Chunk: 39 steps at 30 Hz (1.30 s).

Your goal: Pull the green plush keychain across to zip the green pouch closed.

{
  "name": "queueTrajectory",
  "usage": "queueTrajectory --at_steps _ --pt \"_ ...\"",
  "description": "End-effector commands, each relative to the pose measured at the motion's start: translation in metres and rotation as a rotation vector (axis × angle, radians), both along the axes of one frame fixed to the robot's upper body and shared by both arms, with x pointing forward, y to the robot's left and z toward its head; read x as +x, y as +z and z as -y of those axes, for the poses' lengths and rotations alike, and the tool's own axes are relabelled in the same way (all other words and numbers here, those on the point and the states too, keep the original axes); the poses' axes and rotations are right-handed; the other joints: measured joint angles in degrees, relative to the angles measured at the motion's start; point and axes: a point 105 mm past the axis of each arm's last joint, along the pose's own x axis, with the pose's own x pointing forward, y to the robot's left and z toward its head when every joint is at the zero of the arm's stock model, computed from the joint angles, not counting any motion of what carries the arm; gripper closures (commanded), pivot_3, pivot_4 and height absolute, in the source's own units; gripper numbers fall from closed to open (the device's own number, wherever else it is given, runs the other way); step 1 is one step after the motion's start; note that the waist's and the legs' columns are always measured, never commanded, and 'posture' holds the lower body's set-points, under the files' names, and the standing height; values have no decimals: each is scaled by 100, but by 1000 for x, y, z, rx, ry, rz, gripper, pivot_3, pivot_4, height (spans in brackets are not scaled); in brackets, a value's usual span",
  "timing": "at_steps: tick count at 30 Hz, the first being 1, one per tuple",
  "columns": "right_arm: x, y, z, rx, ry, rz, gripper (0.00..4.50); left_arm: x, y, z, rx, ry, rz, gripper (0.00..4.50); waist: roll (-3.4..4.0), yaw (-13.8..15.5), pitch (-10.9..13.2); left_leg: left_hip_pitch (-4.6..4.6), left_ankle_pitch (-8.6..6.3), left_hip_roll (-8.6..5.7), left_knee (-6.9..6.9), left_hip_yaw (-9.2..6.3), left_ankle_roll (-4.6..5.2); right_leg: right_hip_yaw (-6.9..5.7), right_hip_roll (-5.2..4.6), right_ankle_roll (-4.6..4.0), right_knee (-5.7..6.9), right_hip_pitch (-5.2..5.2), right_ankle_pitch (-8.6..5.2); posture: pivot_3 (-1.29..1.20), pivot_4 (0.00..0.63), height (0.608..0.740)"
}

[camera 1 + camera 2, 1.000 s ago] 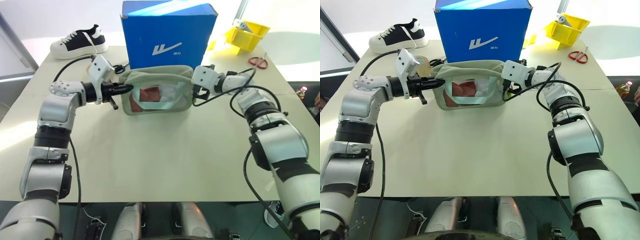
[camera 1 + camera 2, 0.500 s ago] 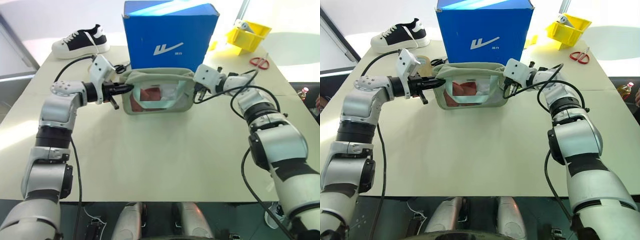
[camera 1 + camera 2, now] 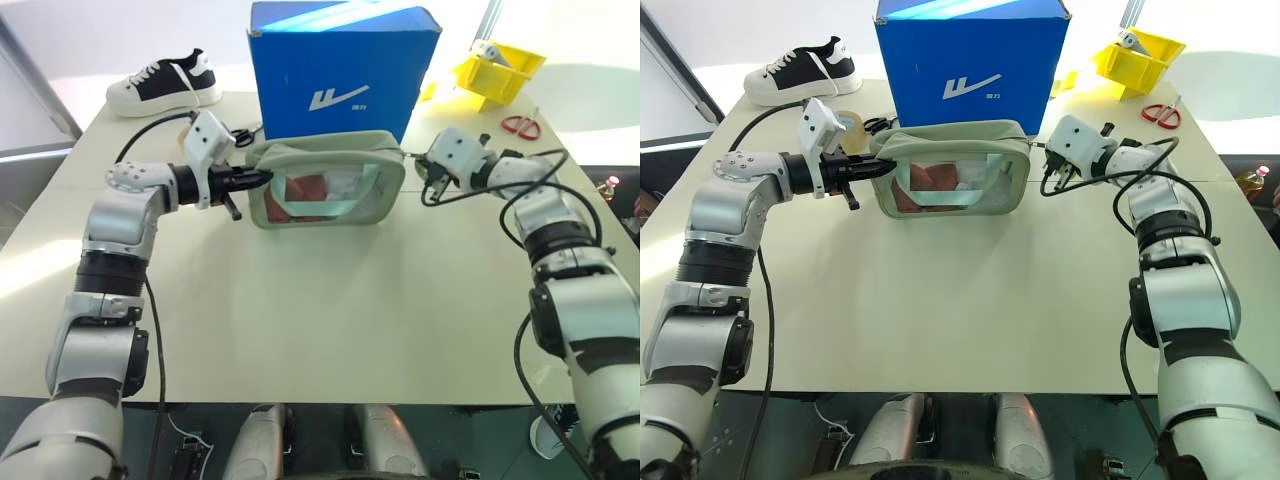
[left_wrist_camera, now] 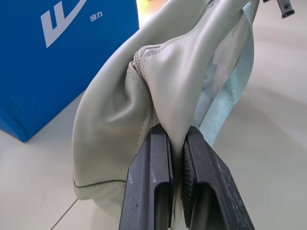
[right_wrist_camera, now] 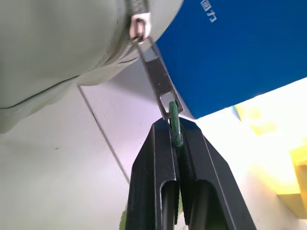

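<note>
1. We see the green pouch (image 3: 952, 168) standing upright on the pale worktop (image 3: 940, 300), just in front of a blue cardboard box (image 3: 970, 55), its clear window showing red and pale contents.
2. Our left tool (image 3: 252, 178) is clenched on the pouch's left end; the left wrist view shows both black fingers (image 4: 151, 182) pinching a fold of the sage fabric beside the zipper seam.
3. Our right tool (image 3: 1048, 160) sits just off the pouch's right end, pressed shut on the green plush keychain (image 5: 176, 128).
4. In the right wrist view, only the keychain's dark green ring and a sliver of lime fuzz show between the fingers (image 5: 153, 163); the plush body is otherwise hidden.
5. A metal zipper pull (image 5: 157, 79) runs taut from that ring to the slider at the pouch's right-hand corner.
6. From the head views, the zipper along the pouch's top looks drawn across to the right end, though we cannot tell whether the last stretch is sealed.
7. A black-and-white sneaker (image 3: 162, 82) rests at the worktop's far left corner.
8. A yellow bin (image 3: 498, 68) and red-handled scissors (image 3: 518, 123) lie at the far right, well apart from the pouch.
</note>
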Motion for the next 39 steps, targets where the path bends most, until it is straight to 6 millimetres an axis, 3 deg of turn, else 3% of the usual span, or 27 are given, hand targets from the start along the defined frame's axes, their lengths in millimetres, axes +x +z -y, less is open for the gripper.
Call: queueTrajectory --at_steps 1,4,7,8,13,15,21,25,28,32,38,39 --pt "-10 -4 1 26 29 -12 4474 -1 12 -2 1 -3 45 4500 0 3 0 0 -2 0 0 0 4 0 0 0 0 1 0 0 150 740" --pt "-23 -20 -11 23 75 -52 4474 -2 13 -1 2 -12 41 4500 0 3 0 0 -17 0 4 -2 29 0 0 1 1 3 1 0 150 740" --pt "-26 -17 -14 44 67 -56 4474 -3 14 -1 3 -17 36 4500 0 4 0 0 -17 0 9 -2 30 -1 0 4 2 3 2 0 150 740" --pt "-25 -16 -14 52 54 -53 4474 -4 13 -1 0 -26 29 4500 0 4 0 0 -18 0 12 -2 30 0 0 5 3 3 3 0 150 740" --pt "-9 -53 -24 -23 -36 -82 4474 -13 7 7 4 -81 -13 4500 -2 -1 -1 3 -18 0 13 -3 31 -1 1 6 3 8 3 0 150 740" --pt "-2 -58 -27 -58 -70 -66 4474 -13 7 7 1 -80 -13 4500 -2 -3 -1 3 -18 0 14 -2 30 0 1 6 3 8 3 0 150 740" --pt "7 -61 -34 -110 -85 -39 4474 -13 8 6 -3 -69 -7 4500 -2 -3 -2 3 -16 0 16 -2 28 0 1 6 2 10 3 0 150 740" --pt "5 -56 -40 -30 -42 -66 4474 -14 7 3 -4 -58 -4 4500 -2 -5 -1 4 -16 0 16 -2 27 -1 1 6 2 12 4 0 150 740" --pt "2 -40 -40 131 -12 -126 4474 -14 7 1 -5 -51 -2 4500 -2 -1 -1 4 -17 0 16 -2 30 -1 1 7 2 14 4 0 150 740" --pt "-6 -9 -29 311 26 -196 3094 -14 6 1 -7 -48 -1 4500 -2 4 -1 4 -18 0 16 -2 32 -1 1 8 1 14 5 0 150 740" --pt "-28 23 7 384 28 -267 33 -13 5 2 -8 -50 0 4500 -2 4 -1 4 -24 0 16 -5 41 -1 0 8 0 13 5 0 150 740" --pt "-37 25 13 374 49 -302 10 -13 5 1 -3 -51 -1 4500 -2 12 -1 4 -24 0 16 -5 41 -1 0 8 0 13 5 0 150 740"
